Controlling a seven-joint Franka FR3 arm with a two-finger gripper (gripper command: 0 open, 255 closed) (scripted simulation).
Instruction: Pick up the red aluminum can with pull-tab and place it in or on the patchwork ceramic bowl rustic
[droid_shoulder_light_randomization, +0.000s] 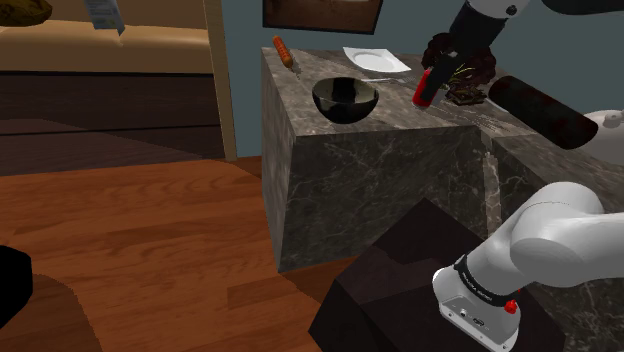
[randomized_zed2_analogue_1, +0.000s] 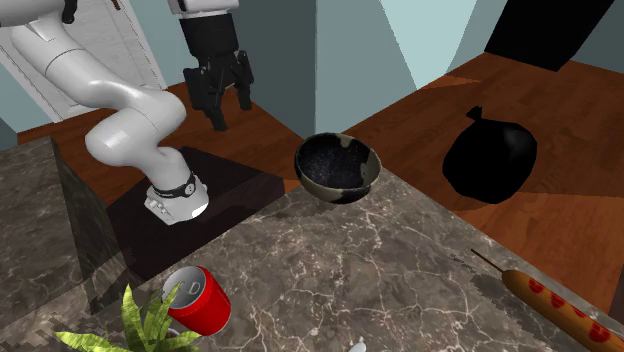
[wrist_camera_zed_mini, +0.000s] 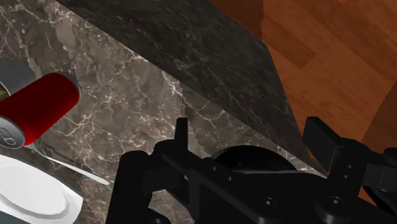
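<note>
The red can (droid_shoulder_light_randomization: 424, 88) stands upright on the marble counter (droid_shoulder_light_randomization: 330, 150), silver pull-tab end showing (randomized_zed2_analogue_1: 200, 300). The dark bowl (droid_shoulder_light_randomization: 345, 100) with greyish patches stands upright near the counter's edge (randomized_zed2_analogue_1: 338, 165). My black gripper (randomized_zed2_analogue_1: 228, 100) hangs open in the air above the counter, holding nothing. In the shoulder view the gripper (droid_shoulder_light_randomization: 440, 58) sits just above the can. In the wrist view the can (wrist_camera_zed_mini: 41, 105) is off to one side of the gripper (wrist_camera_zed_mini: 251, 137), apart from the fingers (wrist_camera_zed_mini: 181, 133), and the bowl's rim (wrist_camera_zed_mini: 251, 153) shows between them.
A white plate (droid_shoulder_light_randomization: 375, 60) and a corn dog (droid_shoulder_light_randomization: 285, 52) lie at the counter's far side. A green plant (randomized_zed2_analogue_1: 140, 320) stands beside the can, and a dark cylinder (droid_shoulder_light_randomization: 535, 105) lies near it. A black bag (randomized_zed2_analogue_1: 490, 155) sits on the wooden floor.
</note>
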